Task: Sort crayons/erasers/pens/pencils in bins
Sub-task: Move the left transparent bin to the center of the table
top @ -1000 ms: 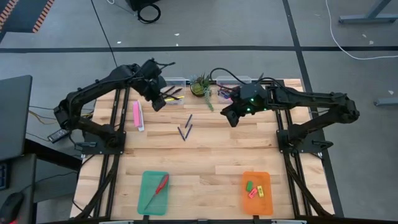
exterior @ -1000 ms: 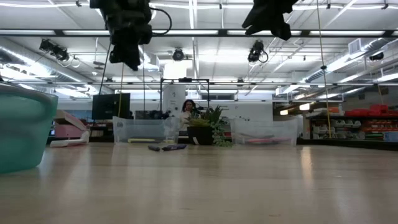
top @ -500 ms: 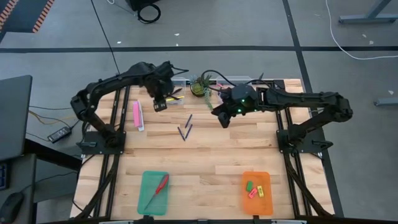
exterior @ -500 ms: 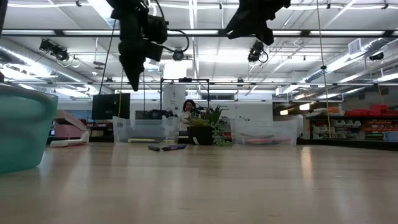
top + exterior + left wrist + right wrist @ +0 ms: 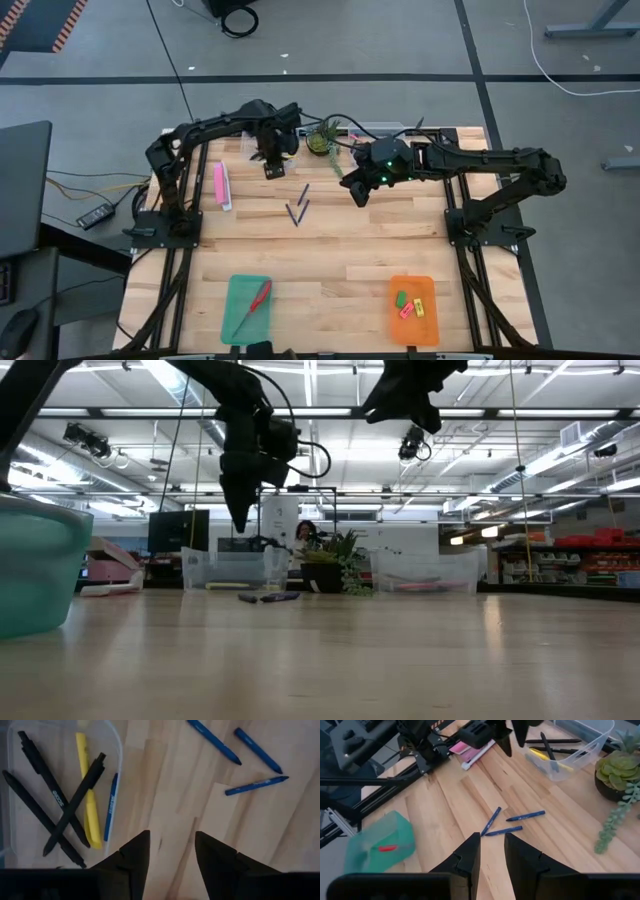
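Three blue pens lie loose on the wood in the table's far middle, also in the left wrist view and the right wrist view. The left clear bin at the far edge holds black pens, a yellow marker and one blue pen. My left gripper points down, open and empty, above bare wood between that bin and the pens. My right gripper hangs open and empty, right of the pens.
A potted plant stands at the far edge between the left bin and a second clear bin. A long pink box lies at the left. Near the front edge are a teal tray with a red screwdriver and an orange tray with erasers.
My left gripper has come down and moved toward the table's right, away from the left bin and toward the loose pens, rolling about its own axis as it sank. My right gripper has shifted a little toward the table's left.
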Controlling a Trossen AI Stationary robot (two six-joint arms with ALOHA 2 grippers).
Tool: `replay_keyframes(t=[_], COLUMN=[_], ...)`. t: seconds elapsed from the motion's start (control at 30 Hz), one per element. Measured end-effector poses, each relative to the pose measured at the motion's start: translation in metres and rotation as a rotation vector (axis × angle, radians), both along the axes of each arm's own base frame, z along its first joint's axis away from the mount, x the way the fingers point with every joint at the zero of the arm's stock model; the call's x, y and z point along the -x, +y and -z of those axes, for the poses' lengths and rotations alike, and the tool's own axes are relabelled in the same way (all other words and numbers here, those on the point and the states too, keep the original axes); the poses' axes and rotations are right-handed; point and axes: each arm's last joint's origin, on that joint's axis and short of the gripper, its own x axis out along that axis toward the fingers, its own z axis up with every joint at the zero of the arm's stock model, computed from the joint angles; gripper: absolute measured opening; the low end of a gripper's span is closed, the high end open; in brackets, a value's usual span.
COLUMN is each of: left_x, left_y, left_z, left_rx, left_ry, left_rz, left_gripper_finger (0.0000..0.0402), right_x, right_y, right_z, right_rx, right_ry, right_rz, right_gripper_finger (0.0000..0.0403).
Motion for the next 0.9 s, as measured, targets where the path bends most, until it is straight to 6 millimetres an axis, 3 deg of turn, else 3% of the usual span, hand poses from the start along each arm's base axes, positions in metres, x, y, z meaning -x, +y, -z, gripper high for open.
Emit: replay_keyframes(t=[0.33, 0.6, 0.9], left_x=[-0.009, -0.013, -0.006], left_y=[0.015, 0.014, 0.012], left_z=[0.03, 0.034, 0.026], left_rx=[-0.161, -0.101, -0.133], left_ry=[0.149, 0.108, 0.154], left_rz=[-0.012, -0.069, -0.108], left_gripper_finger=[0.0207, 0.0221, 0.0193], right_x=[0.003, 0.004, 0.006], right_y=[-0.001, -0.005, -0.012], right_z=[0.003, 0.004, 0.005], right_rx=[0.056, 0.089, 0.087], right_ry=[0.053, 0.067, 0.087], right_rz=[0.013, 0.002, 0.023], right_gripper_finger=[0.0095, 0.0095, 0.0095])
